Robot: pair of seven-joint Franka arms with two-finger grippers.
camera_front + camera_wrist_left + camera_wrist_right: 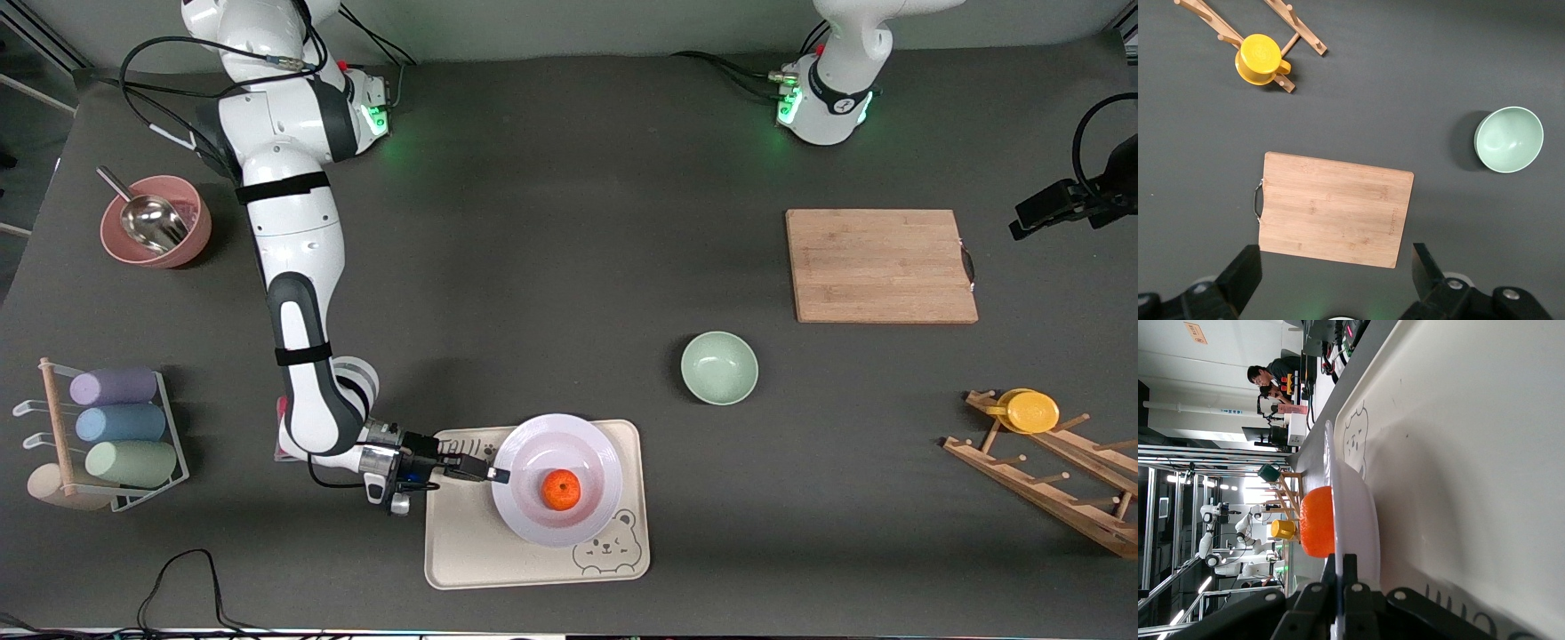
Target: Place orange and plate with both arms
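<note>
The pale lavender-white plate (pixel 587 444) rests on the cream bear tray (pixel 462 542), near the front camera. The small orange (pixel 561 490) lies in the plate's middle. My right gripper (pixel 498 474) is shut on the plate's rim at the edge toward the right arm's end of the table. The right wrist view shows its fingers (pixel 1340 577) pinching the thin rim of the plate (pixel 1361 520), with the orange (pixel 1317 522) just past them. My left gripper (pixel 1335 280) is open and empty, high over the table by the wooden cutting board (pixel 1335 210); it is at the right edge of the front view.
A mint-green bowl (pixel 719 367) stands between the tray and the cutting board (pixel 880 265). A wooden rack with a yellow cup (pixel 1031 412) is at the left arm's end. A pink bowl with a metal scoop (pixel 156 222) and a rack of pastel cups (pixel 116 427) are at the right arm's end.
</note>
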